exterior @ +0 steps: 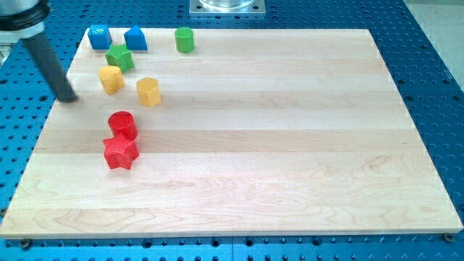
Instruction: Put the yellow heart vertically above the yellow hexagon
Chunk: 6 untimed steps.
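Two yellow blocks lie at the board's upper left. One yellow block (110,78) is to the left and slightly higher. The other yellow block (148,91) is to its right and slightly lower. I cannot tell for sure which is the heart and which the hexagon. The dark rod comes down from the view's top left. My tip (69,98) rests near the board's left edge, left of and a little below the left yellow block, with a clear gap and touching no block.
A green star (119,57) sits just above the left yellow block. Two blue blocks (99,36) (135,38) and a green cylinder (184,40) lie along the top edge. A red cylinder (122,124) and a red star (119,153) lie below the yellow blocks.
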Each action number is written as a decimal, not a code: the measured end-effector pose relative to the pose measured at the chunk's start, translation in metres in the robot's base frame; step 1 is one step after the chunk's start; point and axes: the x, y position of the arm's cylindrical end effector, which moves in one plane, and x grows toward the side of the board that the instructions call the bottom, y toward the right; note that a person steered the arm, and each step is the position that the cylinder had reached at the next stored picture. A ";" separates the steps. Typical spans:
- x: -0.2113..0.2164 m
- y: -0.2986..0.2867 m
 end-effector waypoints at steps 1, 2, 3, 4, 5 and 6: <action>-0.017 0.019; -0.017 0.058; -0.017 0.093; -0.053 0.061; -0.053 0.096; -0.053 0.143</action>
